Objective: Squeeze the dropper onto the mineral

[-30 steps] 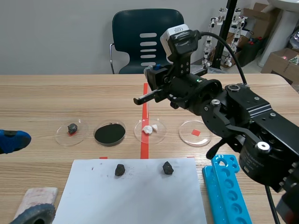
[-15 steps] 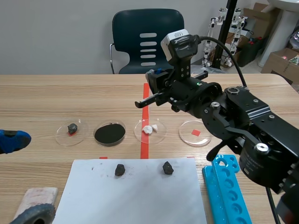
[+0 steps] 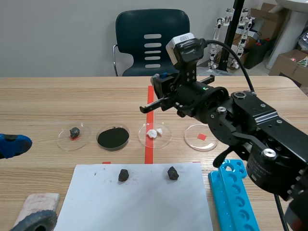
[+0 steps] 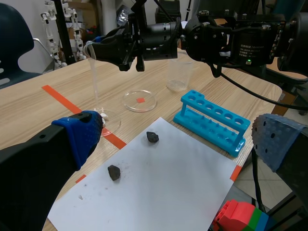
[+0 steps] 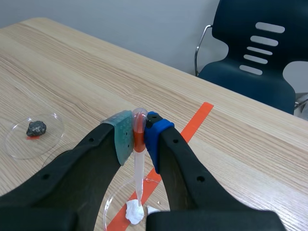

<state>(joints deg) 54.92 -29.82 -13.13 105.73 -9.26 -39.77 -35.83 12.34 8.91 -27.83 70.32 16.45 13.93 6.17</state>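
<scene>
My right gripper [image 5: 138, 132] is clenched on a clear dropper [image 5: 138, 175], pads pinching its upper end, stem hanging straight down. The dropper tip sits right over the white mineral [image 5: 134, 212] lump inside the petri dish [image 5: 109, 204]; touching or not, can't tell. A smaller white bit lies beside the lump in the same petri dish. My right arm is raised above and beyond that petri dish.

My left gripper [image 4: 179, 137] is released, fingers wide apart, nothing between them, high and far left of the petri dish, on my side of it.

Just left of the petri dish: dish of black powder [image 3: 113, 137]. Farther left: dish with a dark rock [image 3: 74, 132]. Just right of the petri dish: clear dish [image 3: 201, 137] over a red tape square. Farther right still: plastic cup [image 4: 179, 74].

Between me and the petri dish: white paper sheet [image 3: 139, 204] carrying a left dark lump [image 3: 123, 175] and a right dark lump [image 3: 173, 173], apart from each other. Right of the petri dish and nearer me: blue test tube rack [image 3: 235, 192]. Beyond the petri dish, behind the table: dark chair [image 3: 153, 41]
</scene>
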